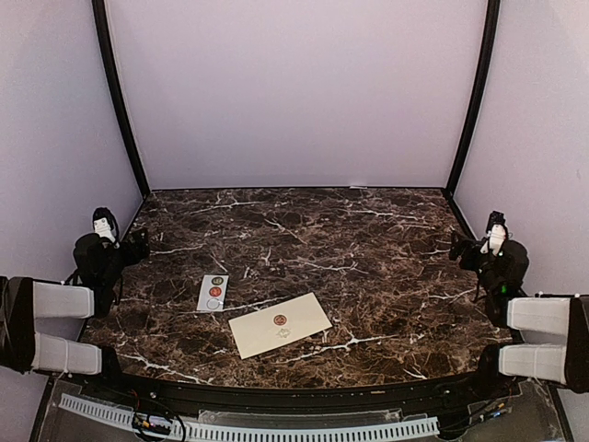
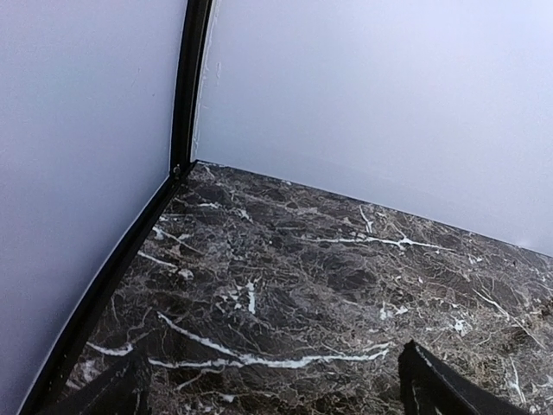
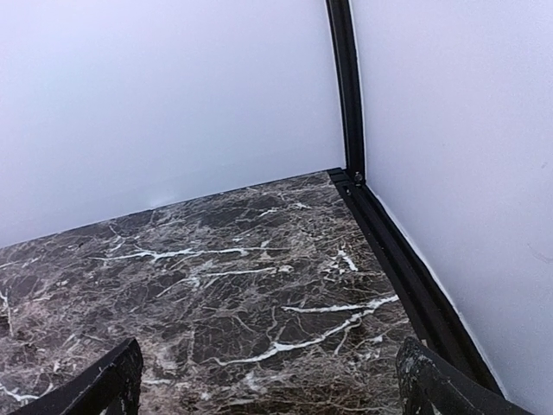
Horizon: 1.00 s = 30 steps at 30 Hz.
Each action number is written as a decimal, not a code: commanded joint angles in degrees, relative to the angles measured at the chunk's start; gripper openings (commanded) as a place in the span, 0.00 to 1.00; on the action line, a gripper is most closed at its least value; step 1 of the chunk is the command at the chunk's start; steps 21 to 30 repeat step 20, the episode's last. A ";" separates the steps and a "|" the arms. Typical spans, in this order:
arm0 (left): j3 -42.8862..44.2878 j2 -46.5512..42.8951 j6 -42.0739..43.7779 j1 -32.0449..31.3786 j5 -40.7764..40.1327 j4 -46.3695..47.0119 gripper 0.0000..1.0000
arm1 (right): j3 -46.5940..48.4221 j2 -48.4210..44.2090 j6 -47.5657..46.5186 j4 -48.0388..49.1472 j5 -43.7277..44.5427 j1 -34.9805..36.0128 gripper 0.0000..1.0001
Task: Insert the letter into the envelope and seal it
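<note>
Left gripper hangs parked at the left edge of the marble table, fingers spread wide, nothing held. Moving right, the sticker strip lies just beside the envelope, flat at front centre, a red seal sticker on it. Far right, right gripper gapes empty too. Sealing looks done; next, I'd judge, only a check.

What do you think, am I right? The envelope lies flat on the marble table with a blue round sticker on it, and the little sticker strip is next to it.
Not quite. The round sticker on the envelope is red, not blue, as the top external view shows. The rest holds: the envelope lies flat on the marble table, with the sticker strip next to it.
</note>
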 commanded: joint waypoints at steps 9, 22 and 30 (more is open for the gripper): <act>-1.12 5.47 4.33 0.17 0.42 11.30 0.99 | -5.27 5.95 -5.43 23.26 5.17 -0.16 0.99; -0.61 6.36 3.72 0.16 0.49 10.96 0.99 | -5.53 6.86 -5.55 24.35 5.81 -0.21 0.98; -0.61 6.36 3.72 0.16 0.49 10.96 0.99 | -5.53 6.86 -5.55 24.35 5.81 -0.21 0.98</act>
